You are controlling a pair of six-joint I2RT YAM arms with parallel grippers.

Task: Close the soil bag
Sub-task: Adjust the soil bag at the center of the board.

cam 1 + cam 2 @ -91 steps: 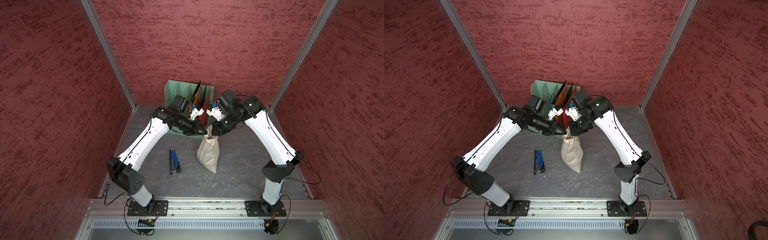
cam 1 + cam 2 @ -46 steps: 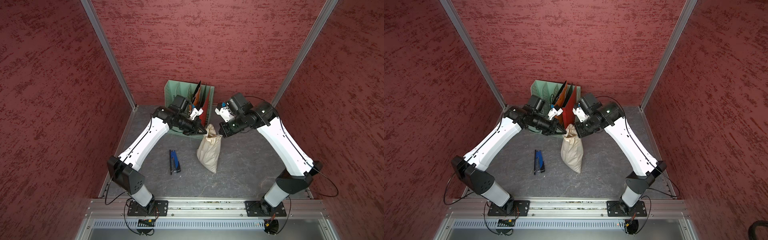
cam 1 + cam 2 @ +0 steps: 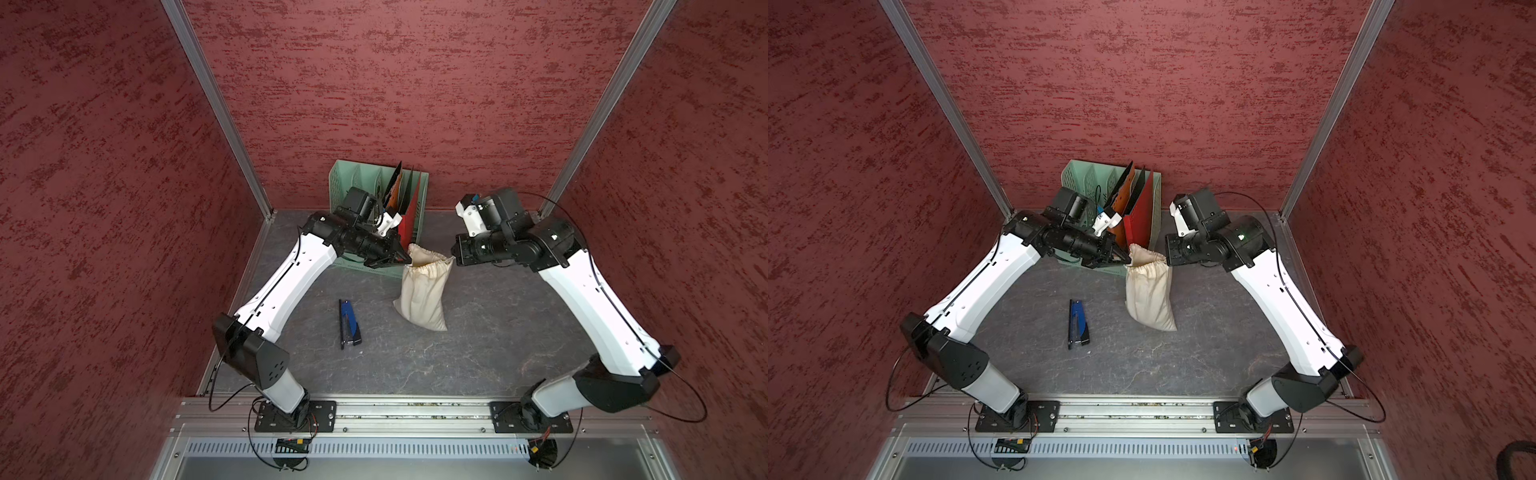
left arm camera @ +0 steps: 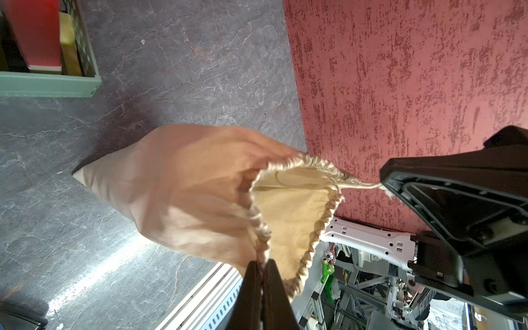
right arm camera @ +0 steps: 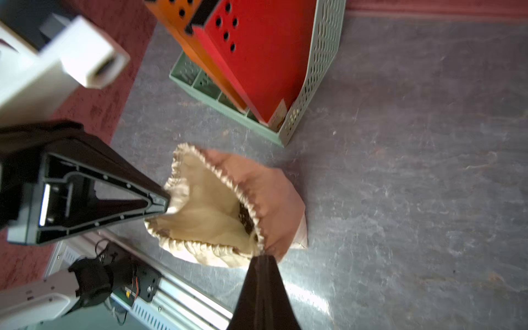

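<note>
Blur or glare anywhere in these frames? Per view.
In both top views: sharp, evenly lit; the cream cloth drawstring soil bag is crisp. Left wrist: bag cloth soft, with a bright glare streak on the grey marbled tabletop. Right wrist: whole picture soft; the holes of the pale green mesh file organiser are smeared, and the tabletop shows glare.

The soil bag [image 3: 422, 291] is matt, off-white woven cloth, puckered at its hem. The surface [image 3: 498, 332] looks like smooth grey veined stone with a faint sheen. The rack [image 3: 338, 183] is perforated green plastic, and the walls [image 3: 415, 83] are rough and red.
</note>
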